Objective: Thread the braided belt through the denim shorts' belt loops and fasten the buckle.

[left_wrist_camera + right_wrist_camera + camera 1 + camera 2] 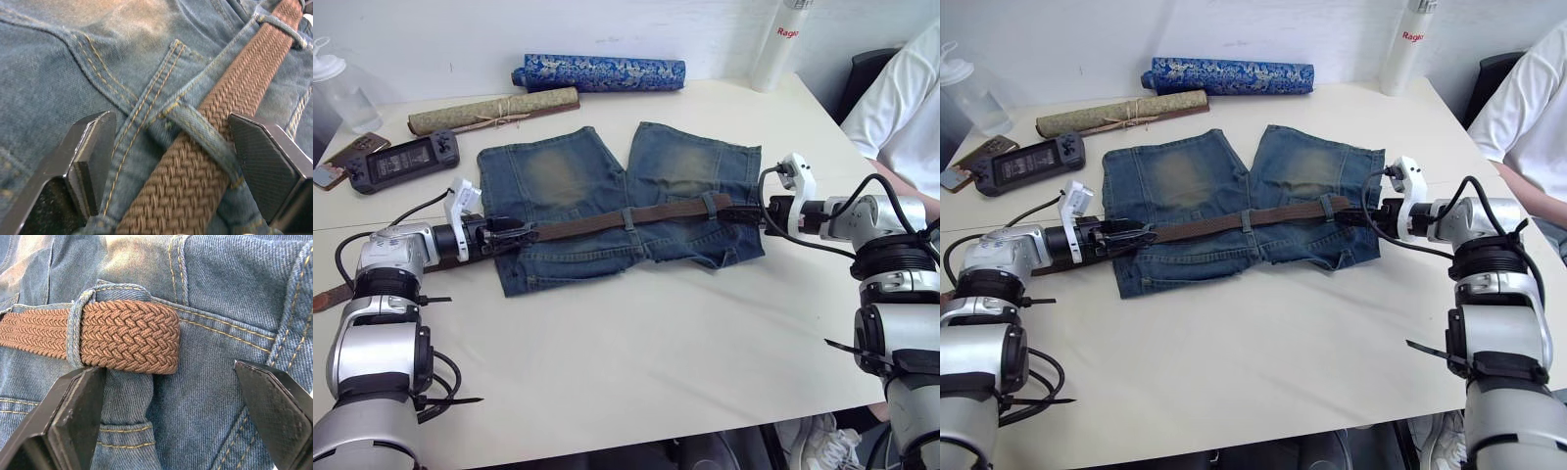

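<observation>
The denim shorts (558,176) lie flat on the table with the waistband towards me. The braided belt (607,221) runs along the waistband under belt loops (627,217). My left gripper (514,235) is at the waistband's left end. It is open, with its fingers (93,161) either side of the belt (195,161) and one loop (205,142). My right gripper (749,211) is open at the right end. There the belt's blunt end (146,338) pokes just past a loop (76,333). A brown strap (328,297) trails off at the far left. The buckle is hidden.
At the back lie a blue patterned roll (599,72) and a tan rolled mat (494,111). A handheld console (403,162), a phone (347,157) and a clear bottle (342,88) are back left, a white bottle (778,39) back right. A person in white (901,108) sits right.
</observation>
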{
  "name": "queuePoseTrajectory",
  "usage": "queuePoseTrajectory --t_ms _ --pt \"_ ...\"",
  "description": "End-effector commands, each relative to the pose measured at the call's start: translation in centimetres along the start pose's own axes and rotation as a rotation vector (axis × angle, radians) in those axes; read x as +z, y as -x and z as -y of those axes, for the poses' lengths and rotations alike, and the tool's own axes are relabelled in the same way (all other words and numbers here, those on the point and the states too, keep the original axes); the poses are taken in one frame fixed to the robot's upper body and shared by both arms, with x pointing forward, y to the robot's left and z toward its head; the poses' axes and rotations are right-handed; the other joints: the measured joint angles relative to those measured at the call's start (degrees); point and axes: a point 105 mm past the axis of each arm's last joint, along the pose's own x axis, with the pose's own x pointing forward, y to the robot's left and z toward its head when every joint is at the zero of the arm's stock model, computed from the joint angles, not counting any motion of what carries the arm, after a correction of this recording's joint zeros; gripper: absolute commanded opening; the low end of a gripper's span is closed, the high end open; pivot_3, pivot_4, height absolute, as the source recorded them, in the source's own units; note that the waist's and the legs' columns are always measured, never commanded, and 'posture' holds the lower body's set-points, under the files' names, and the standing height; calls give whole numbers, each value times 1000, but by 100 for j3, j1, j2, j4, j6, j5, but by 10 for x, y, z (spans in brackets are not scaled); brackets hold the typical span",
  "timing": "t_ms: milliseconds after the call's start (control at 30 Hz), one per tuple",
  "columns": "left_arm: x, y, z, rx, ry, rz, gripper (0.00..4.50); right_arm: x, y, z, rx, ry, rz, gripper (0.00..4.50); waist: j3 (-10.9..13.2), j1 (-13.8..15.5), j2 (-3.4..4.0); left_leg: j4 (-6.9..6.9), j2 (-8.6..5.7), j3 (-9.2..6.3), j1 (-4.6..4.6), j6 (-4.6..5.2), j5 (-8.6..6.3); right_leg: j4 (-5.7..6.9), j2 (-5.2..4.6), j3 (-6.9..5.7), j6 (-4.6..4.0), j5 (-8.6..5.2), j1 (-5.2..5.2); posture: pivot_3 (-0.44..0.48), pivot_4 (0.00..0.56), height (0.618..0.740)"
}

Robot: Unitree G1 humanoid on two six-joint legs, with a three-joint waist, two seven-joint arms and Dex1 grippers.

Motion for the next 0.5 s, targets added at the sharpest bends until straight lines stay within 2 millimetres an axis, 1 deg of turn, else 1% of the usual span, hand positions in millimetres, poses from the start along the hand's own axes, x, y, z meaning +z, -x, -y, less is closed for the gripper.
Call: queuePoseTrajectory --t_ms 33,233,300,333,367,400,433,467,500 --pt "-20 1 -1 5 16 -78 4001 13 0 -7 27 23 41 4436 0 -1 0 0 0 0 0 0 0 0 0 0 0 0 0 0 150 645" --pt "-27 3 0 1 5 -108 4001 12 -1 -9 35 29 41 4436 -1 -5 2 0 0 1 1 0 0 1 0 2 0 0 0 0 150 645" --pt "-28 2 1 -12 -6 -112 3437 11 -2 -9 38 29 42 4500 -1 -5 2 0 0 1 2 0 0 1 0 2 0 0 0 0 150 645" --pt "-28 2 3 -23 -13 -115 3329 11 -2 -9 40 29 42 4500 -1 -6 2 0 0 2 2 0 0 1 0 3 0 0 0 0 150 645" --pt "-29 2 4 -31 -17 -116 2926 10 -3 -9 41 30 42 4500 -1 -5 2 0 0 2 2 0 0 1 0 2 0 0 0 0 150 645" --pt "-29 1 6 -45 -24 -120 2374 11 -3 -10 44 30 44 4085 -1 -4 2 0 0 2 2 0 0 1 0 3 0 0 0 0 150 645" --pt "-29 1 7 -56 -31 -123 2183 11 -3 -10 47 30 46 3981 -2 -4 2 0 0 2 2 0 0 1 0 3 0 0 0 0 150 645" --pt "-29 0 8 -60 -36 -125 1790 11 -4 -10 50 32 48 3762 -1 -3 2 0 0 2 2 0 0 1 0 3 0 0 0 0 150 645" --pt "-29 0 9 -63 -39 -126 1342 11 -4 -11 51 33 49 3258 -1 -2 2 1 0 2 2 -1 0 2 0 2 0 0 0 0 150 645"
